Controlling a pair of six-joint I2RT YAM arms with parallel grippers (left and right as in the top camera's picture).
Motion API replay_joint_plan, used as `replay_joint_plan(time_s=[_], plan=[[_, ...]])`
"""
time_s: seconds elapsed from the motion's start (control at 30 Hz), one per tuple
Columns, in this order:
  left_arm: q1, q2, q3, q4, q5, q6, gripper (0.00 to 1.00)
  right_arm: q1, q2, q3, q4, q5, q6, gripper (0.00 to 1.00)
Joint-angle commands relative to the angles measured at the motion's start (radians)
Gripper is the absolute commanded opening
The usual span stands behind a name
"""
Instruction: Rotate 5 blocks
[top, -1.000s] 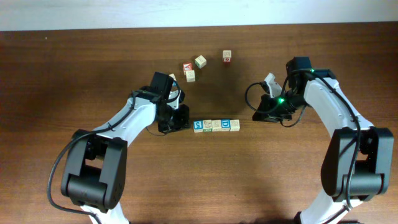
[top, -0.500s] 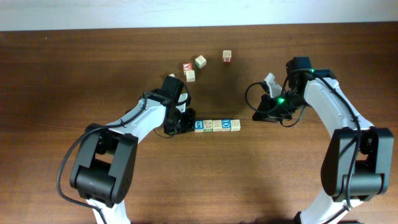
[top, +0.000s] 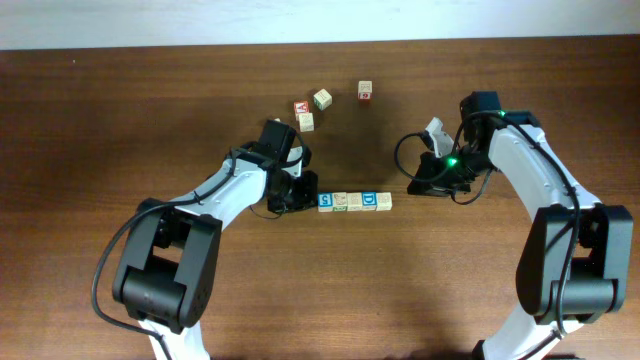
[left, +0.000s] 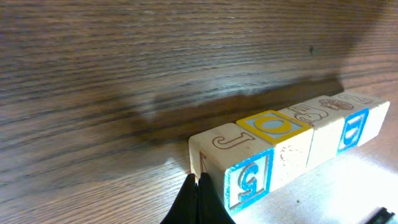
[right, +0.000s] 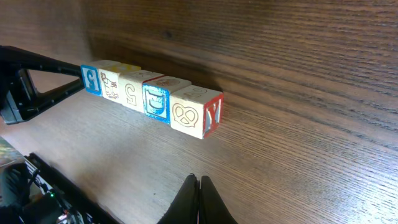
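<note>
My left fingers (left: 198, 200), closed, sit low against the end of the row of blocks (top: 354, 202); my right fingers (right: 199, 199), closed too, hang apart beyond its other end.

You're looking at two arms of same build.

Left arm (top: 215, 195): white moulded shells over long links, bulky black cylindrical joints between them. Thin black cable (top: 112, 250) loops alongside lower part.

Right arm (top: 535, 170): matching white shells and black joints. Black cable loop (top: 398, 152) near wrist. Small green light (top: 452, 160) glows on black wrist housing.

Left gripper (left: 195, 190), right gripper (right: 196, 186): matte black, flat-sided fingers narrowing to thin tips.
</note>
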Motion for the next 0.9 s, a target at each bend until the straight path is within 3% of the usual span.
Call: replay_joint_plan(time_s=[0.0,0.4,0.87], plan=[[0.013,0.005,0.014,0.004,0.041,0.026,0.0,0.0,0.016,-0.008,-0.003,0.012,-0.004,0.04],[0.015,0.005,0.014,0.015,0.04,0.04,0.0,0.0,0.016,-0.121,0.112,0.012,0.022,0.04],[0.015,0.005,0.014,0.03,0.033,0.062,0.0,0.0,0.016,-0.123,0.138,0.012,0.022,0.04]])
